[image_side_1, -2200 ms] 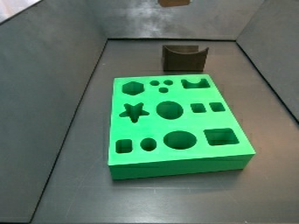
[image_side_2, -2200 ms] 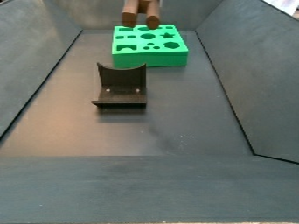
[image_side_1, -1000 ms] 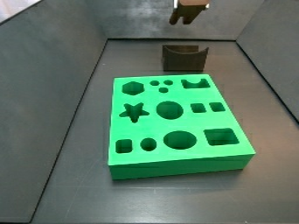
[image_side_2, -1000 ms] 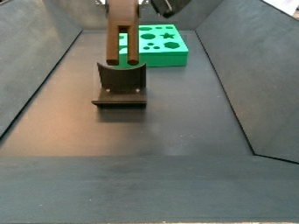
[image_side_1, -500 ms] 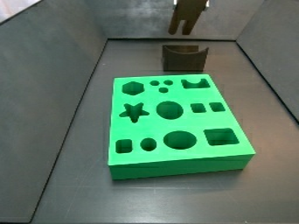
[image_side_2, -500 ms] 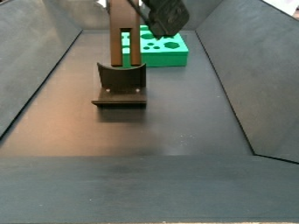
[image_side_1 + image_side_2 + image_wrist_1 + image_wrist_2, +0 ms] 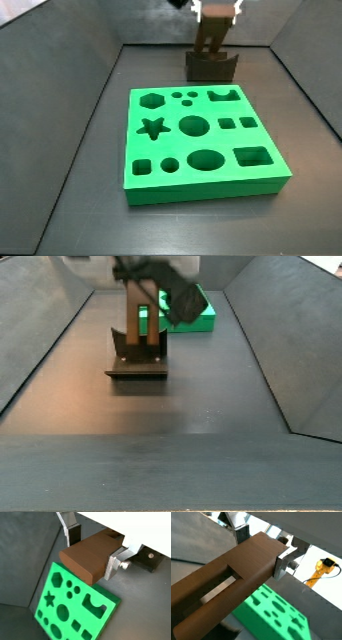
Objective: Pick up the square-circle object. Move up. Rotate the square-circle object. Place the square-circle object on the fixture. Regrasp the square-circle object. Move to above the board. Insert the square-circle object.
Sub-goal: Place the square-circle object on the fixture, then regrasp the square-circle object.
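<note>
My gripper (image 7: pixel 214 12) is shut on the square-circle object (image 7: pixel 209 40), a brown block with two parallel prongs, held tilted with the prongs slanting down. In a side view the prongs (image 7: pixel 144 318) reach into the notched top of the dark fixture (image 7: pixel 136 358); I cannot tell whether they rest on it. In both wrist views the silver fingers clamp the brown block (image 7: pixel 90 558) (image 7: pixel 231 587) from two sides, gripper (image 7: pixel 90 548) (image 7: pixel 262 548). The green board (image 7: pixel 201 140) with its shaped holes lies flat in front of the fixture (image 7: pixel 210 69).
Dark sloped walls (image 7: pixel 80 90) enclose the grey floor on all sides. The board also shows behind the gripper in a side view (image 7: pixel 198 320) and below the held block in both wrist views (image 7: pixel 70 609) (image 7: pixel 271 614).
The gripper has come down from high above with the brown object, from over the fixture to its notched top. The board and fixture have not moved.
</note>
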Motion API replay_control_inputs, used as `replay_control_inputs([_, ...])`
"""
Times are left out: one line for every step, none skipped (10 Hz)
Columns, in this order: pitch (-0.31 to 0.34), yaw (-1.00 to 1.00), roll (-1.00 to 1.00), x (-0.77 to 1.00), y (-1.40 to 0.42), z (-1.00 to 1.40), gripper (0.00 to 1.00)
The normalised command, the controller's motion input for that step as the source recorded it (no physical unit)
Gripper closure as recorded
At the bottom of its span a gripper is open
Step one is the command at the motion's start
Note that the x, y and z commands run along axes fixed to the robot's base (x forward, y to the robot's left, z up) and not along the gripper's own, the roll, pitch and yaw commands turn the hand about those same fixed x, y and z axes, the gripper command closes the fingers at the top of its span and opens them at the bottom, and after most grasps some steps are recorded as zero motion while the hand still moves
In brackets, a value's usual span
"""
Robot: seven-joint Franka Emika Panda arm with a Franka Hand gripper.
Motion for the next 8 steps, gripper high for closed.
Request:
replay_control_inputs([-0.132, -0.04, -0.10, 0.13, 0.04, -1.00, 1.00])
replay_control_inputs([-0.123, 0.00, -0.07, 0.11, 0.03, -0.87, 1.00])
replay_control_inputs([-0.104, 0.03, -0.07, 0.09, 0.02, -0.62, 1.00])
replay_control_inputs([-0.077, 0.04, -0.06, 0.08, 0.01, -0.45, 1.00])
replay_control_inputs([-0.051, 0.05, -0.06, 0.07, 0.00, -0.28, 1.00])
replay_control_inputs([0.000, 0.00, 0.00, 0.00, 0.00, 0.00, 0.00])
replay_control_inputs([-0.025, 0.02, 0.04, 0.00, 0.00, 1.00, 0.00])
replay_control_inputs([-0.023, 0.02, 0.04, 0.00, 0.00, 1.00, 0.00])
